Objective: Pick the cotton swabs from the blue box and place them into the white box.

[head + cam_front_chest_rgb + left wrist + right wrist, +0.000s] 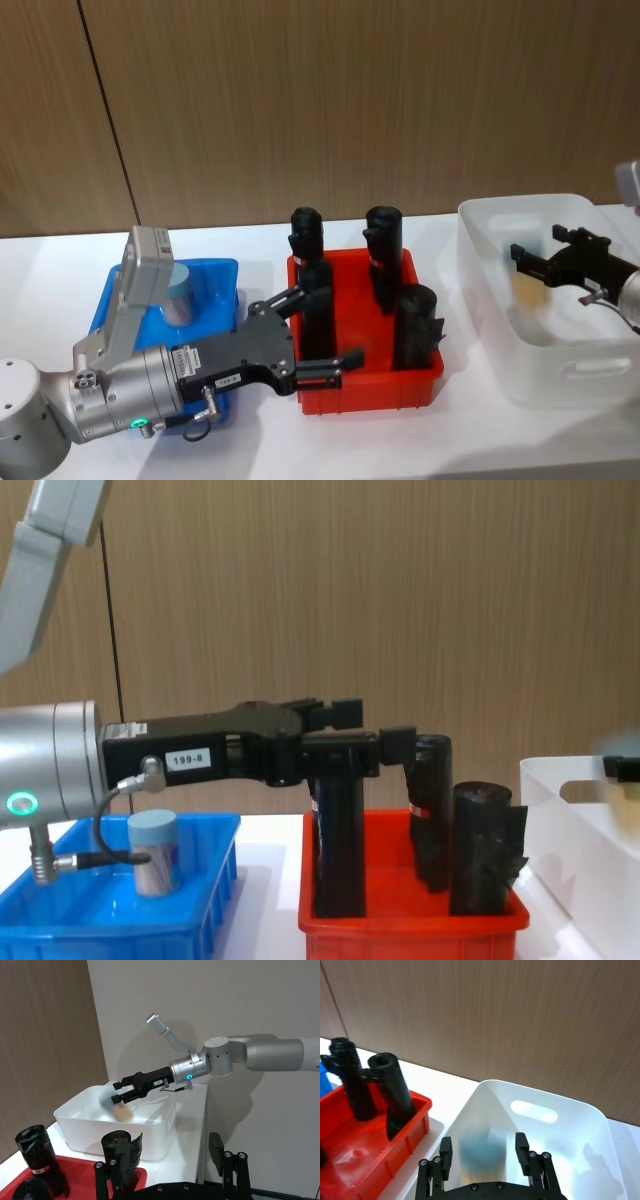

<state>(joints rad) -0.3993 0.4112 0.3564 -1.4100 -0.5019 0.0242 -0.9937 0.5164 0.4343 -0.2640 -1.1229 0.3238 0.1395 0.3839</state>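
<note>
One cotton swab tub (180, 290) with a pale blue lid stands in the blue box (215, 268), also seen from the chest as the tub (153, 852) in the blue box (110, 920). My right gripper (535, 248) hovers open over the white box (520, 205). Under its fingers a blurred swab tub (480, 1152) is inside the white box (540, 1095), free of the gripper. My left gripper (335, 328) is open over the red bin, at a black roll (318, 315); contact cannot be judged.
The red bin (370, 385) stands between the blue and white boxes and holds several tall black rolls (480, 845). A wooden wall runs behind the white table. My left forearm lies over the front of the blue box.
</note>
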